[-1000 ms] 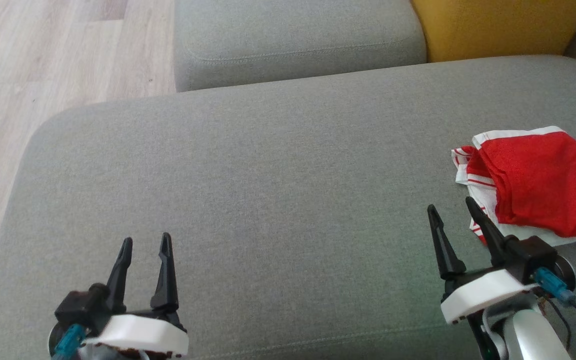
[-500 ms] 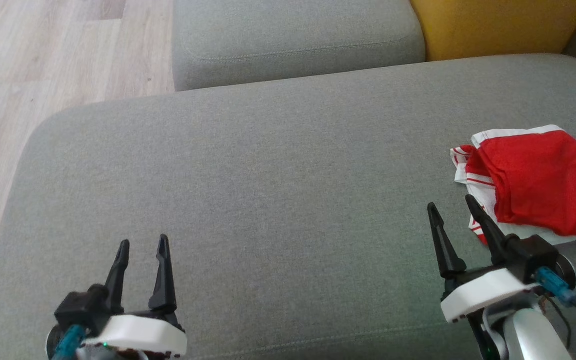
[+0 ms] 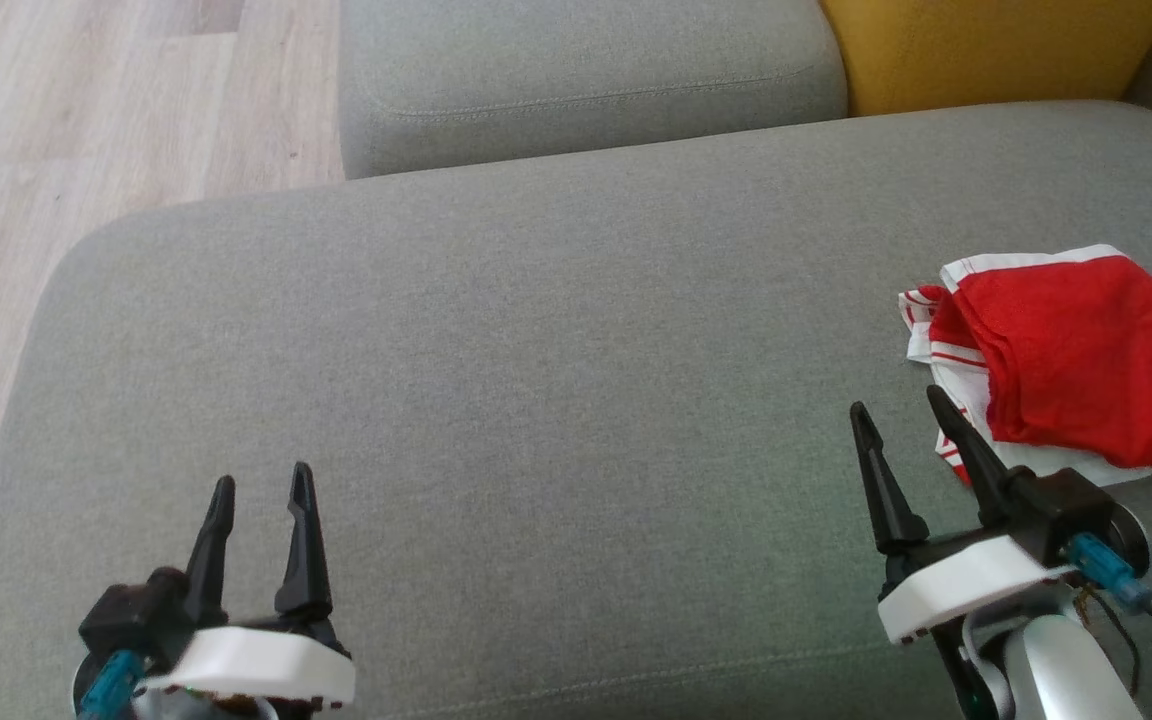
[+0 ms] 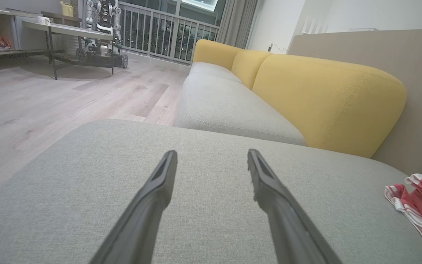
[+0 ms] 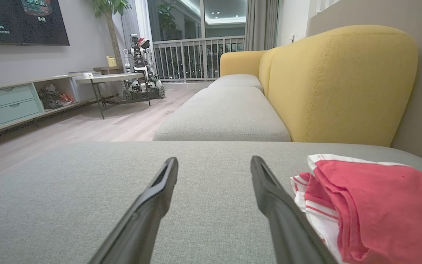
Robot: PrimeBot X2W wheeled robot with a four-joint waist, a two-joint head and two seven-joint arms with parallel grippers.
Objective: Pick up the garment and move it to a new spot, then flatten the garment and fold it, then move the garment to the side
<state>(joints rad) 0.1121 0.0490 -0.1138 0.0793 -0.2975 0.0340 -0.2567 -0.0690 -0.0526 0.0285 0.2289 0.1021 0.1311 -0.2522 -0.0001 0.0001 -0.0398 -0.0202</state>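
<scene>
Red-and-white folded cloth garment (image 3: 1066, 360) unmoved; our released left pincer (image 3: 262, 472) eased outward, right pincer (image 3: 893, 398) released beside it; we judge folding done.

One garment (image 3: 1076, 360), two grey cushions (image 3: 536, 350) (image 3: 586, 80), two pairs of jaws.

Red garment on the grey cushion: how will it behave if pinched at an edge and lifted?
Likely floppy: the red garment lies in soft layered folds, so it should drape and unfold when lifted. Probably light; the thin cloth leaves no visible dent in the grey cushion. Pushed, it would probably bunch rather than slide, given fabric on woven upholstery.
</scene>
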